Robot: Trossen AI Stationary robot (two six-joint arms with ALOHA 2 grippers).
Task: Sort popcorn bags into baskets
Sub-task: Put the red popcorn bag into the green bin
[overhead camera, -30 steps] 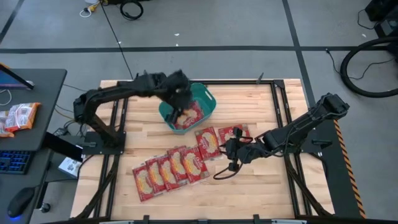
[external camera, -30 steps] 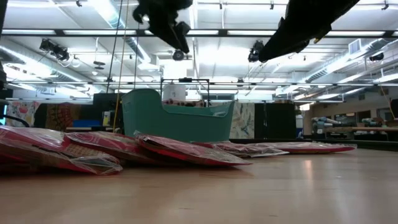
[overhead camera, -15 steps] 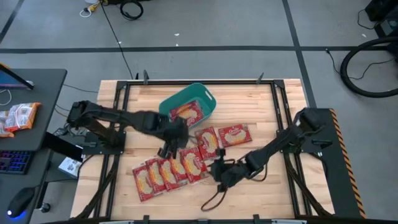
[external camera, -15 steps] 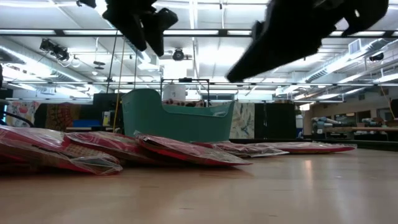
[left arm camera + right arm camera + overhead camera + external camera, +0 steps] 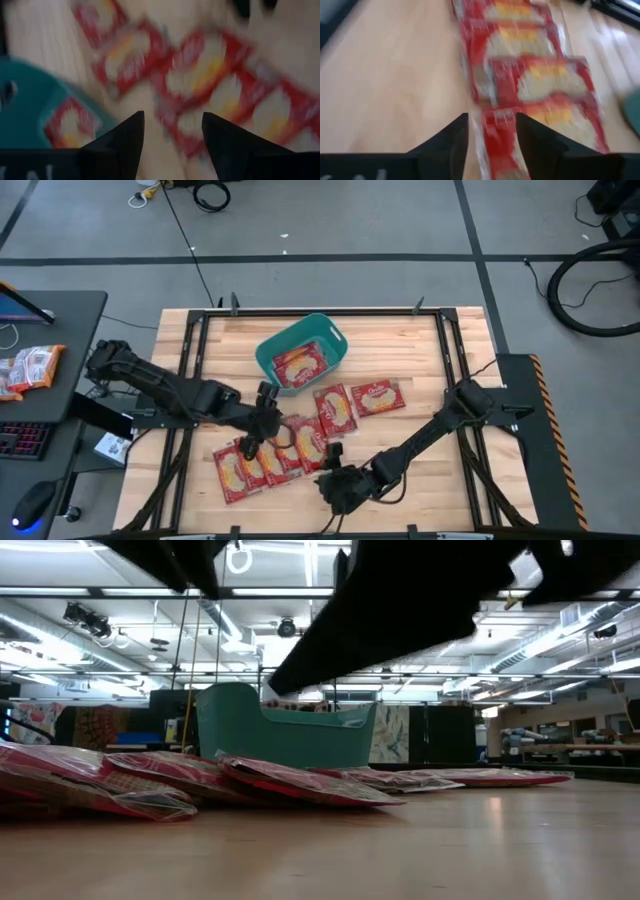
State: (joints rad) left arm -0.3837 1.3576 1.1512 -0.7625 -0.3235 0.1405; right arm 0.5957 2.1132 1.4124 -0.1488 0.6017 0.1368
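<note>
The teal basket (image 5: 300,340) stands at the table's far middle with a red popcorn bag (image 5: 300,366) lying flat inside it; the low view shows the basket (image 5: 285,735) behind the bags. Several popcorn bags (image 5: 285,452) lie flat in an overlapping row on the wood, and two more (image 5: 378,395) lie toward the basket's right. My left gripper (image 5: 262,425) hovers open over the middle of the row; in its wrist view the left gripper (image 5: 172,131) looks down on bags and the basket (image 5: 30,95). My right gripper (image 5: 335,483) is open, just off the row's near side, and the right gripper (image 5: 491,127) faces along the bags (image 5: 540,85).
A dark desk at the left carries orange-and-white packets (image 5: 30,368), a keyboard and a mouse. Black frame rails (image 5: 450,350) run along the table's sides. Free room lies on the wood at the near right (image 5: 430,480) and the far right.
My left gripper has swung from above the basket toward the near edge and now hangs over the row of bags. My right gripper has moved from beside the two right-hand bags toward the near edge and the left, ending at the row's near side. The bags have stayed put.
</note>
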